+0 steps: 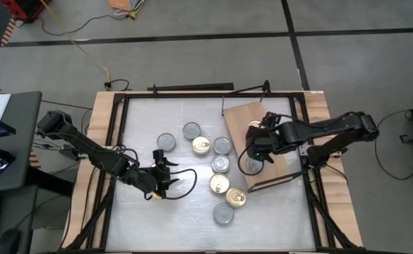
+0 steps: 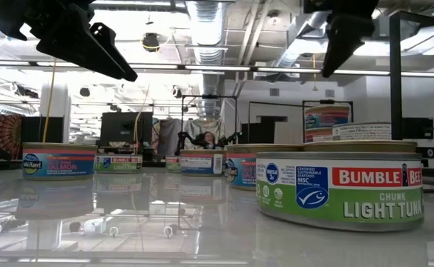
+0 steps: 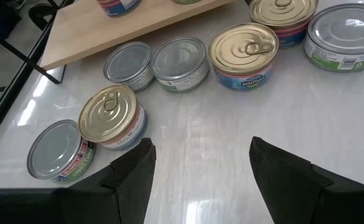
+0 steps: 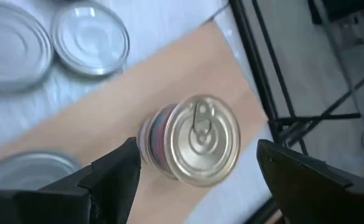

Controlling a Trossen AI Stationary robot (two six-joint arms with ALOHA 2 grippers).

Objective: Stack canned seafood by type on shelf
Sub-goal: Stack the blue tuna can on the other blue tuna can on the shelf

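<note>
Several round tins stand on the white table: silver-lidded ones (image 1: 166,142) (image 1: 222,145) and gold pull-tab ones (image 1: 201,146) (image 1: 219,185). The light-brown shelf board (image 1: 238,117) lies at the table's right. My right gripper (image 1: 256,145) (image 4: 197,165) hangs open above the board. Its fingers are above a gold-lidded tin (image 4: 201,140) that sits upright on the board (image 4: 101,124), and they do not touch it. A silver-lidded tin (image 1: 250,166) also stands on the board. My left gripper (image 1: 165,171) (image 3: 200,149) is open over bare table left of the tins.
The tins form a loose cluster (image 3: 244,46) mid-table, from near the far edge toward the near edge. A Bumble Bee tuna tin (image 2: 340,185) is closest to the near edge. A black frame (image 1: 118,134) borders the tabletop. Bare table lies on the left side.
</note>
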